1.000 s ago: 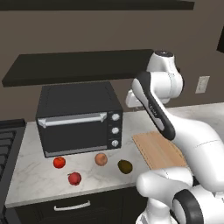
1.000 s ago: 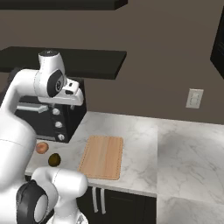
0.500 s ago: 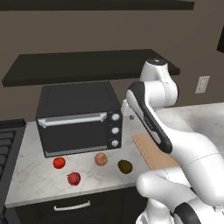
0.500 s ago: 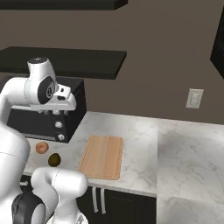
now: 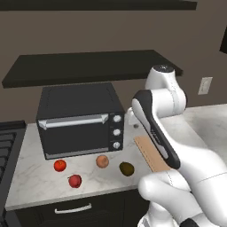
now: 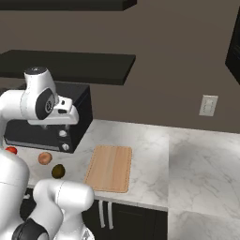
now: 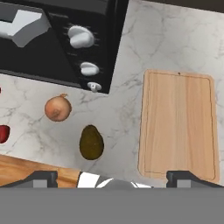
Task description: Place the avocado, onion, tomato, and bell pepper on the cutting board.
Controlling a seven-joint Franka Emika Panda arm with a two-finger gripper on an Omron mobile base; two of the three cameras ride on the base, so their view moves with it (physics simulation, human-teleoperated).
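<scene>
Near the counter's front edge lie the olive-brown avocado (image 7: 91,142) (image 5: 127,168) (image 6: 58,171) and, to its left, the tan onion (image 7: 57,108) (image 5: 102,161) (image 6: 45,158). Further left sit the bright tomato (image 5: 60,165) (image 6: 11,150) and the crimson bell pepper (image 5: 75,181) (image 7: 3,133). The bare wooden cutting board (image 7: 179,124) (image 6: 110,167) (image 5: 150,153) lies to the right of them. My gripper (image 7: 113,177) hangs high over the counter's front, between avocado and board, open with nothing between its fingers.
A black toaster oven (image 5: 80,119) (image 6: 51,124) (image 7: 57,39) stands behind the produce, its knobs facing forward. A dark shelf (image 5: 88,66) runs above it. A stove (image 5: 6,146) borders the counter on the left. Bare marble counter (image 6: 187,164) stretches right of the board.
The arm has swung left and lower, bringing the hand from near the board toward the oven's front. The produce and board have not moved.
</scene>
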